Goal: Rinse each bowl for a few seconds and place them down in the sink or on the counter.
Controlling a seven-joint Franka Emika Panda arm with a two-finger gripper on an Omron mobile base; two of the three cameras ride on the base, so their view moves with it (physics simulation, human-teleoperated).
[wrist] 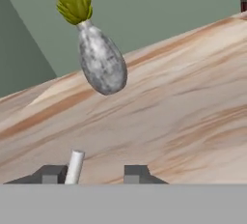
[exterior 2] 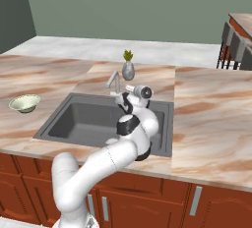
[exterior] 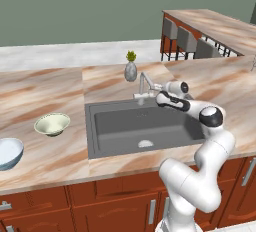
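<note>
Bowls first: both sit on the counter point(exterior: 45, 103) left of the sink point(exterior: 142, 126), nowhere near the robot's hand. The small cream-green bowl point(exterior: 52, 124) is upright on the marble, well apart from the basin's left edge. The bigger pale blue-white bowl point(exterior: 9, 152) is further left and closer to the front edge, cut off by the left base view's border. From the right base view the small green one sits off past the sink's far left corner.

The arm reaches over the basin toward the back rim, and the gripper point(wrist: 91, 172) is up at the faucet point(exterior: 144, 83). In the hand view the two dark finger tips stand apart with a clear gap between them, and a slim pale rod point(wrist: 75, 166), looks like a faucet part, rises just inside the left fingertip. Can't tell if it's touching that finger or just beside it. Nothing is clamped between the fingers as far as I can see.

Behind the faucet there's a little grey vase point(wrist: 101, 63) with a green plant sprouting out of it, standing on the counter; it looks tilted from the hand camera. Sink basin is dark grey with a round drain point(exterior: 145, 143) near the front.
</note>
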